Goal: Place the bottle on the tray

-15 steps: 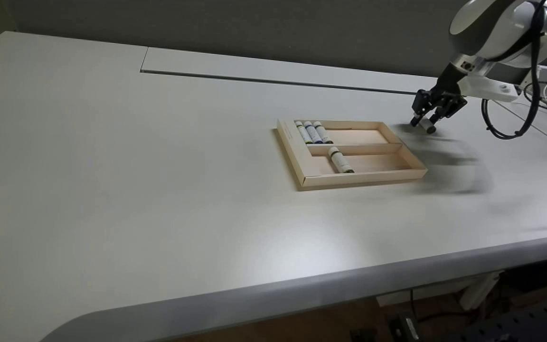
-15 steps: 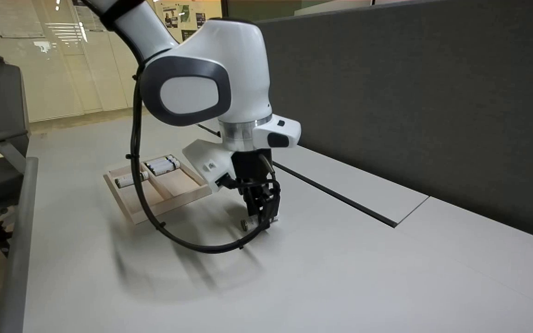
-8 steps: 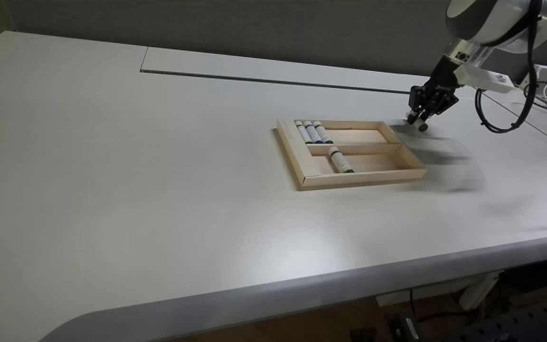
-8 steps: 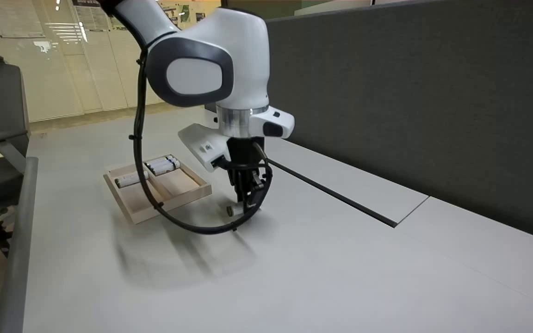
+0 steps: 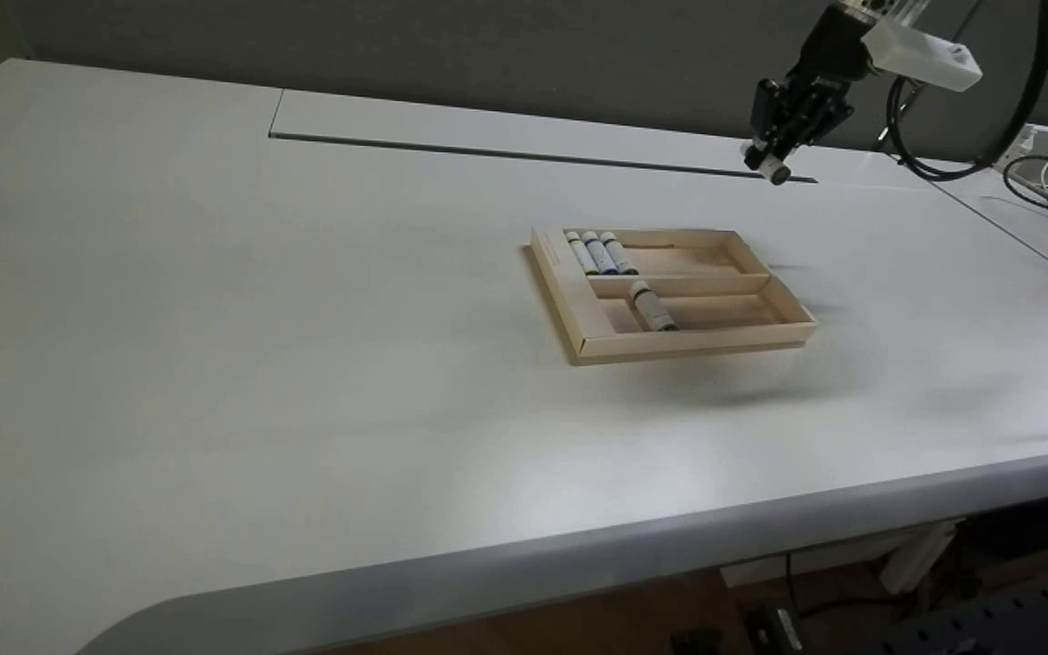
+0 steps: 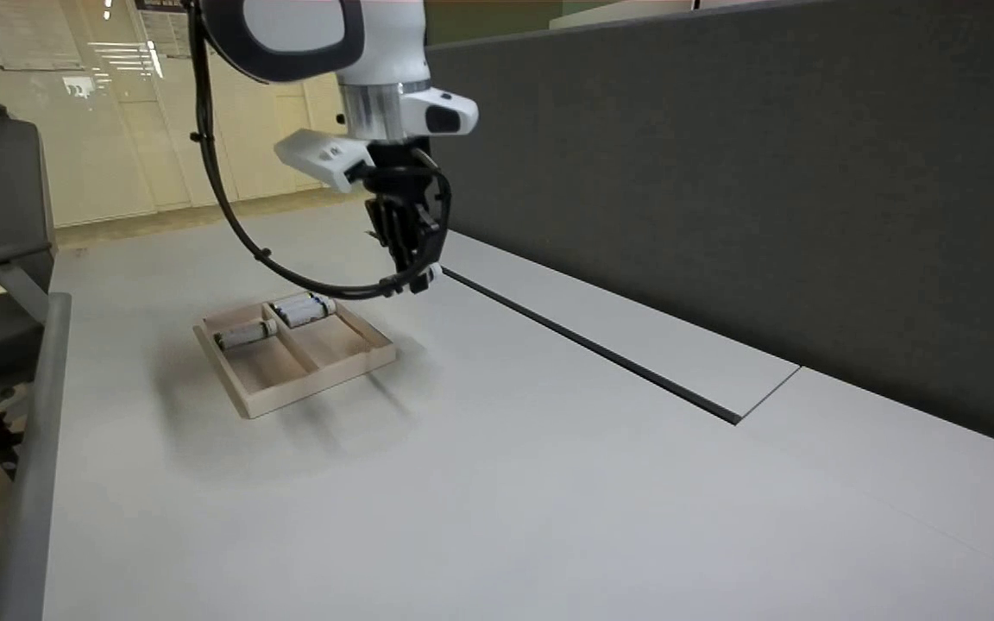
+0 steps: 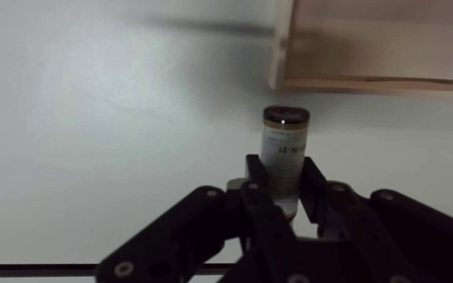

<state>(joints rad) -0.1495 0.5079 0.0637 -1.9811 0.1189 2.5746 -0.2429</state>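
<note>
Along the near side of an exterior view runs the grey edge (image 5: 597, 561) of a white table (image 5: 260, 364), bright where light falls on it. Behind that edge sits the tray (image 5: 697, 340), light wood with raised rims and a divider (image 5: 715, 286) down its length. One pale vial (image 5: 653, 309) lies in the nearer compartment; three more vials (image 5: 599, 254) lie side by side in the farther one, at its left end.

Farther back the gripper (image 7: 284, 171) holds the bottle (image 7: 284, 145) in the air, clear of table and tray. In the wrist view, two black fingers (image 7: 256, 167) press the labelled body from either side, and the dark end points away from them, towards the tray and apart from it. In an exterior view a black cable (image 6: 359, 292) crosses in front of the gripper and hides much of the bottle.

Beyond, in both exterior views, a dark slot (image 6: 687, 396) runs along the table, and behind it stands a dark grey partition (image 6: 764, 190). Farthest off, in an exterior view, come a grey office chair (image 6: 1, 198) and a pale, glossy wall (image 6: 152, 155).
</note>
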